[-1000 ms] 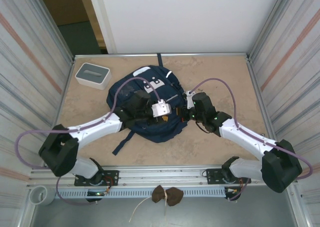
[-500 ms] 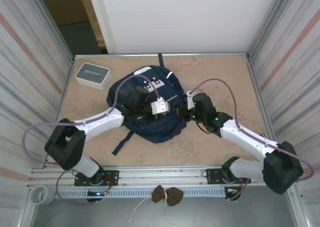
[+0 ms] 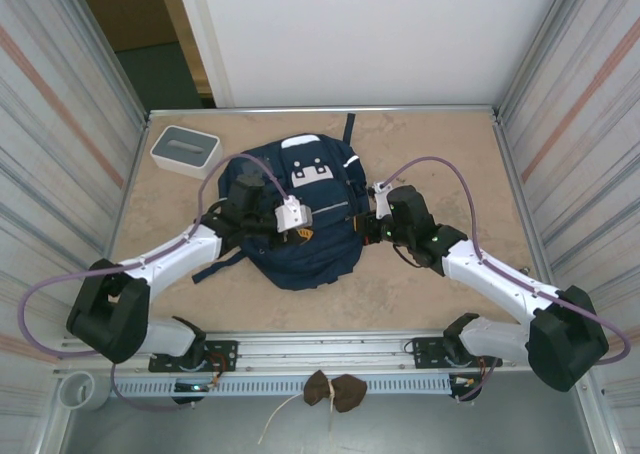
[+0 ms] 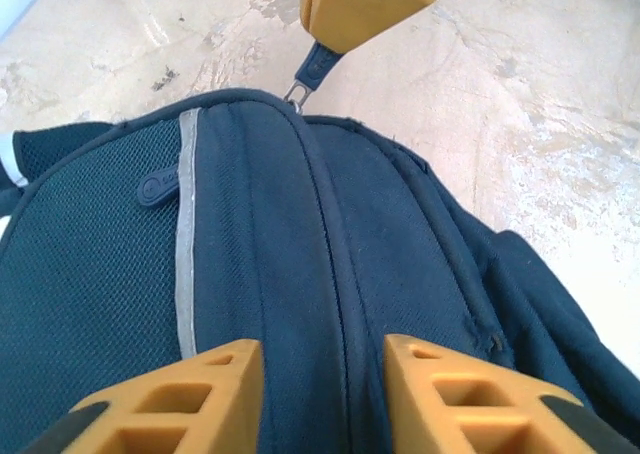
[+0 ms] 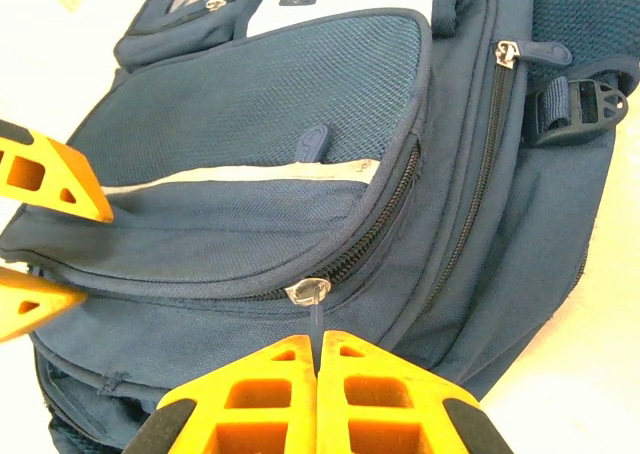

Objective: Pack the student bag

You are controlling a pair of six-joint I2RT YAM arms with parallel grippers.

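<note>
Navy student bag (image 3: 320,254), mid-worktop (image 3: 430,154) near the far edge, could be dragged instead of unzipped if the zip pull (image 4: 318,62) pinched in the closed right jaws is tugged while nothing is gripped by the half-open left jaws.

The student bag (image 3: 300,229) is matt navy woven cloth. Its front pocket is faced in coarse mesh (image 5: 270,104), crossed by a smooth pale-grey stripe (image 5: 230,177). The zip slider (image 5: 308,292) at the bag's pocket edge is bright bare metal, and the strap buckle (image 5: 585,109) on the bag's side is dark moulded plastic. At the bag, the left claw (image 4: 320,349) and right claw (image 5: 318,339) are matt orange plastic with hollow, ribbed cells. Under the bag, the table (image 3: 460,134) shows a mottled tan, stone-look top, matt and scuffed. Near the bag, a box (image 3: 186,150) looks like smooth white-and-grey plastic.
</note>
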